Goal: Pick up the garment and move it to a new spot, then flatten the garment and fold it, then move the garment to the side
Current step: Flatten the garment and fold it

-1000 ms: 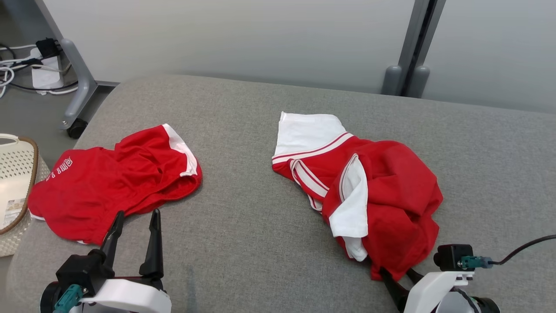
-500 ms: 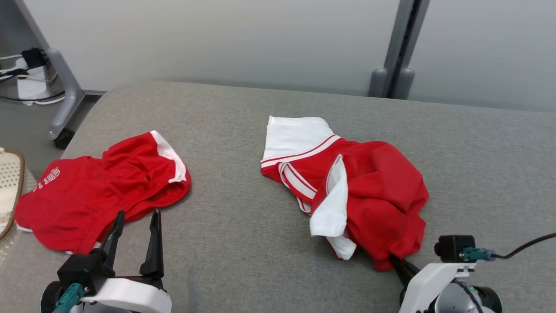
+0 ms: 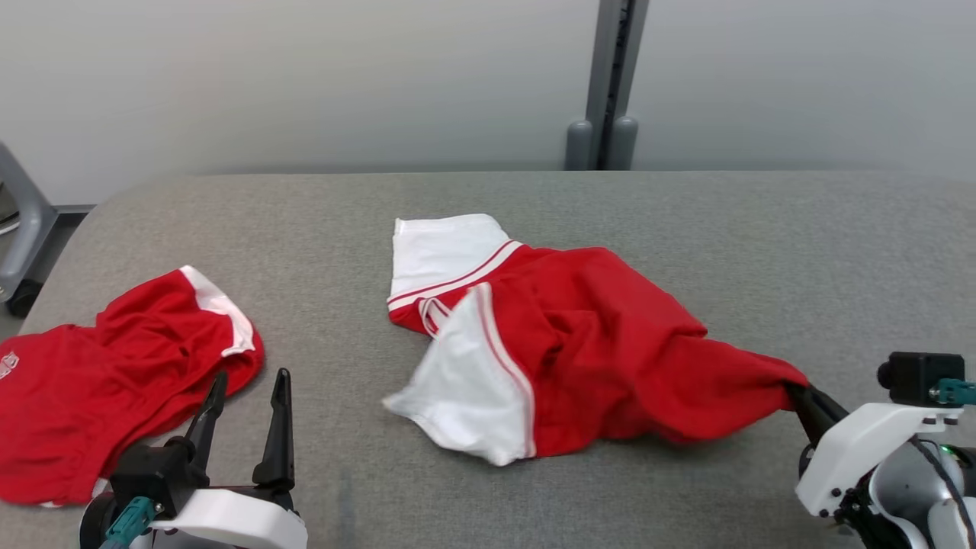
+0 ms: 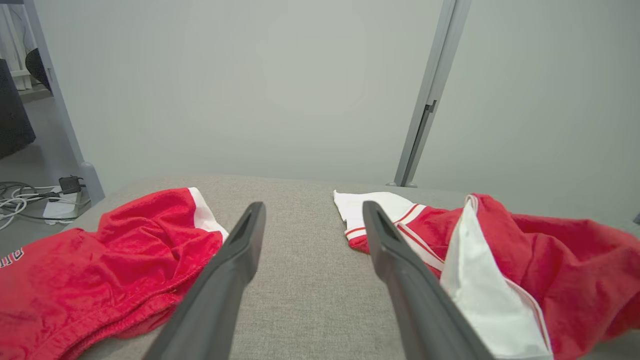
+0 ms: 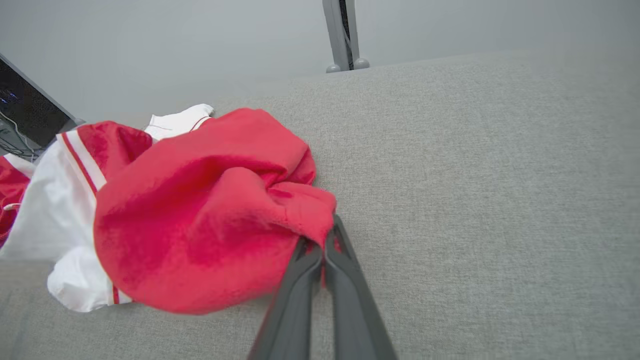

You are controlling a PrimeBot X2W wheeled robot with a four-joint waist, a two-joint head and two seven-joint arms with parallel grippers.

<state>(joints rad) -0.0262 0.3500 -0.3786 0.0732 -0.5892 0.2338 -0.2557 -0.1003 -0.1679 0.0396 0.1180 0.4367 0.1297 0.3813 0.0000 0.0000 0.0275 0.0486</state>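
Note:
The garment [image 3: 579, 343] is a red top with white sleeves and striped trim, lying crumpled mid-table and stretched toward the right. My right gripper [image 3: 793, 390] is shut on its red corner at the lower right; the right wrist view shows the fingers [image 5: 305, 270] pinched together on the red cloth [image 5: 210, 210]. My left gripper [image 3: 248, 381] stands open at the lower left with nothing between its fingers [image 4: 235, 260], just beside a second red garment [image 3: 114, 381]. In the left wrist view the held garment [image 4: 500, 270] lies to the right.
The grey padded table [image 3: 686, 213] runs wide to the back and right. The red shorts-like garment [image 4: 100, 270] covers the table's left end. A grey post [image 3: 606, 84] stands behind the table against the pale wall. A cart leg [image 3: 19, 229] stands at the far left.
My right gripper closed on the garment's red corner and pulled it rightward, stretching the cloth out. The head camera swung right, shifting the whole scene left. The left gripper stayed open.

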